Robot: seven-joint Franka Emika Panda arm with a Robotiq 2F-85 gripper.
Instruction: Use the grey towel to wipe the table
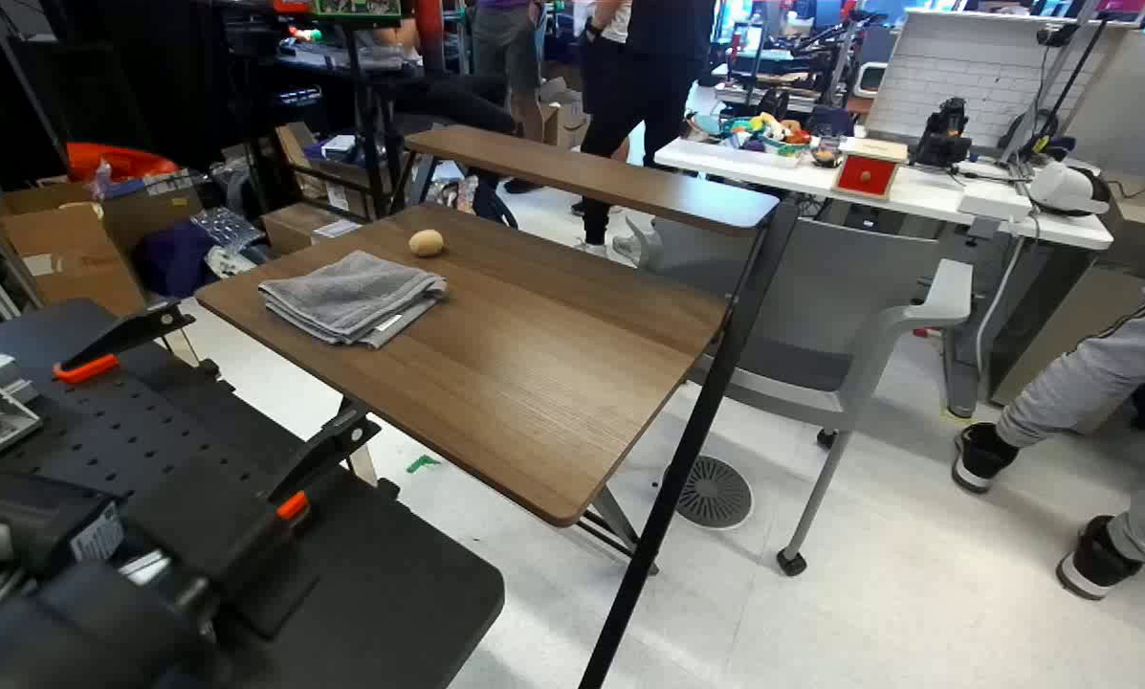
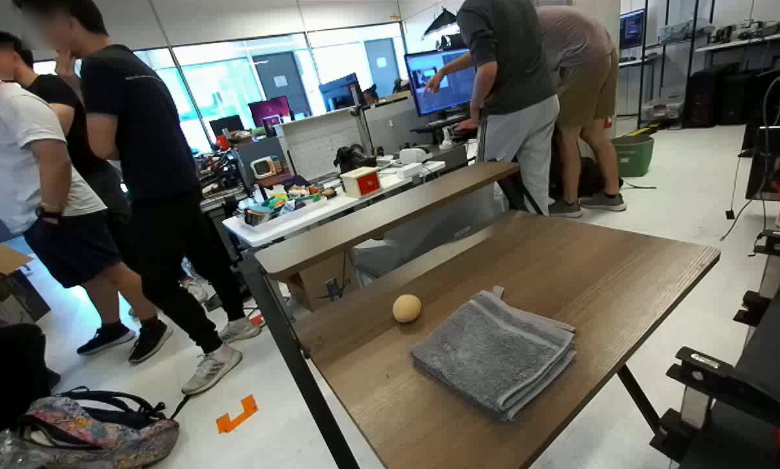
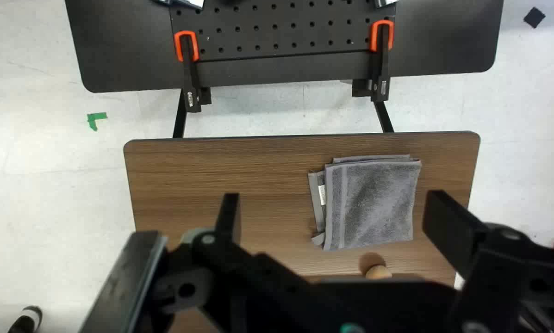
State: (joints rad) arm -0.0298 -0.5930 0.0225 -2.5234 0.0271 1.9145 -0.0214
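Note:
The grey towel [image 1: 352, 292] lies folded and flat on the brown wood-grain table [image 1: 524, 383]. Both also show in the other views: the towel [image 2: 497, 352] and table top [image 2: 598, 260] in an exterior view, and the towel [image 3: 374, 203] and table [image 3: 212, 171] in the wrist view. A small white tag shows at the towel's edge. My gripper [image 3: 334, 196] is open, its fingers wide apart with nothing between them, high above the table. In the wrist view the towel appears between the two fingers, apart from them. The gripper does not show in the exterior views.
A small round tan object [image 2: 406, 308] sits beside the towel; it shows partly in the wrist view [image 3: 377, 272]. A raised wooden shelf [image 1: 582, 177] runs along one table side. A black table with clamps [image 1: 323, 450] stands opposite across a gap. A grey chair [image 1: 849, 316] and people are near.

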